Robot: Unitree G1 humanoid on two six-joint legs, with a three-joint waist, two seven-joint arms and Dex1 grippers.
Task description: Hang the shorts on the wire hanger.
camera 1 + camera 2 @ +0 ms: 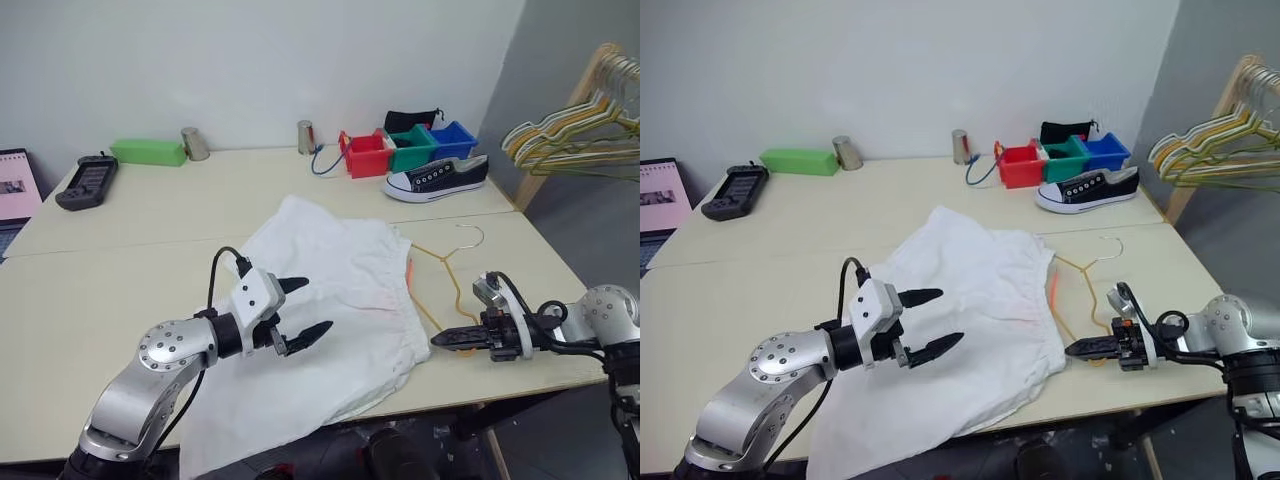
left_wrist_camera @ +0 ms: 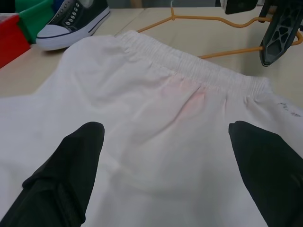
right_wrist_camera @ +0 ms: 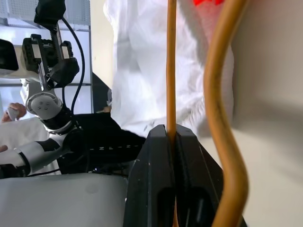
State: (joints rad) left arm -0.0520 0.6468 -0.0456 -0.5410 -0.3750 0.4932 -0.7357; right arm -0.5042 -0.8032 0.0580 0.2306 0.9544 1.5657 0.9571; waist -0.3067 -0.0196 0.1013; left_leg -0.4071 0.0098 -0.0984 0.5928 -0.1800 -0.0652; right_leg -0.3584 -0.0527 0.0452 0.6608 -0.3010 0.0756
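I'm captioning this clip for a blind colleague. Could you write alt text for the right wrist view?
The right gripper has its black jaws shut on a thin yellow-gold wire of the hanger, seen close up. Another curved wire runs beside it over the pale table, with the white shorts lying beyond.

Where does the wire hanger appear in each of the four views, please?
Left eye view: wire hanger right of the shorts.
Right eye view: same place.
Left wrist view: beyond the waistband.
Right wrist view: pinched in the right gripper.
Shared landmark: the shorts.
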